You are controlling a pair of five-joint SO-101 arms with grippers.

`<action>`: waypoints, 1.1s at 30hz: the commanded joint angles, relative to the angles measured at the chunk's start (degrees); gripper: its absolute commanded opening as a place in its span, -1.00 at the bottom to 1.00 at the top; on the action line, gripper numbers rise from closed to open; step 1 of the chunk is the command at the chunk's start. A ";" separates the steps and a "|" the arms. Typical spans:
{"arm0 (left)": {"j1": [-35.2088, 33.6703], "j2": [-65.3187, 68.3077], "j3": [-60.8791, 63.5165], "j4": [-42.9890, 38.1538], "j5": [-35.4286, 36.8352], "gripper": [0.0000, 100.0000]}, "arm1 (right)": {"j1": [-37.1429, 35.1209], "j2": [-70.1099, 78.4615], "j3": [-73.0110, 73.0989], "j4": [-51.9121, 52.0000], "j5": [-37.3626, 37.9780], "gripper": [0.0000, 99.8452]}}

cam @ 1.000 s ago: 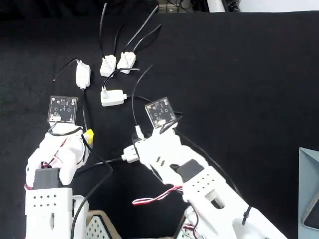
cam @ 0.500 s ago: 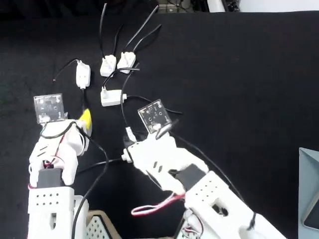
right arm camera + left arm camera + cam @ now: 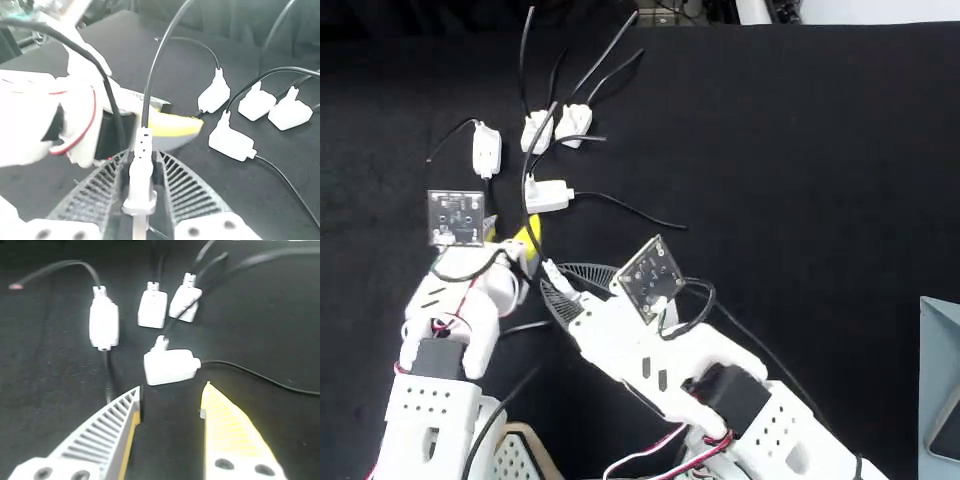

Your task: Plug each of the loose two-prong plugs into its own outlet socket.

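The left claw (image 3: 172,391) stands open, its grey and yellow fingers spread wide. A white outlet block lies on the black table (image 3: 50,380) just ahead of the fingertips, in line with the gap and apart from both. Farther beyond it lies a loose row of white cabled blocks (image 3: 152,307). The right claw (image 3: 142,156) is clamped on a slim white plug (image 3: 141,182), whose black cable rises out ahead of the fingertips. The left arm's yellow finger (image 3: 172,131) sits just past the right claw.

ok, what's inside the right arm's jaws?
A white plug, clamped between the jaws, its black cable leading out past the tips. Its prong end is in view, the prongs pointing back toward the palm.
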State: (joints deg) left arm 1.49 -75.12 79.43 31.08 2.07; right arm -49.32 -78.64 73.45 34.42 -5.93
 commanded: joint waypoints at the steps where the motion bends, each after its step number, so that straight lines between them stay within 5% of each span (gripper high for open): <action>1: 2.51 -1.05 -1.54 -1.05 0.35 -0.60 | -0.53 -0.75 -2.86 0.88 0.53 -0.98; 9: 3.47 -14.15 -4.35 9.05 0.35 -0.60 | -0.53 -0.75 -2.86 4.66 0.53 -0.98; 18: 18.15 -29.10 -5.14 22.51 -0.18 -0.60 | -2.99 -1.10 -2.42 6.59 0.53 -0.98; 28: 16.48 -28.40 -5.67 22.86 -3.34 -0.60 | -1.14 -0.66 -2.33 10.20 0.53 -0.98; 33: 4.44 -28.40 -9.45 23.74 -2.90 -0.61 | 5.63 -0.48 -1.19 9.93 0.35 -0.98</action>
State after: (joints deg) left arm 12.57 -103.16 74.42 54.37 -0.66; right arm -47.12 -79.16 73.45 44.97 -5.85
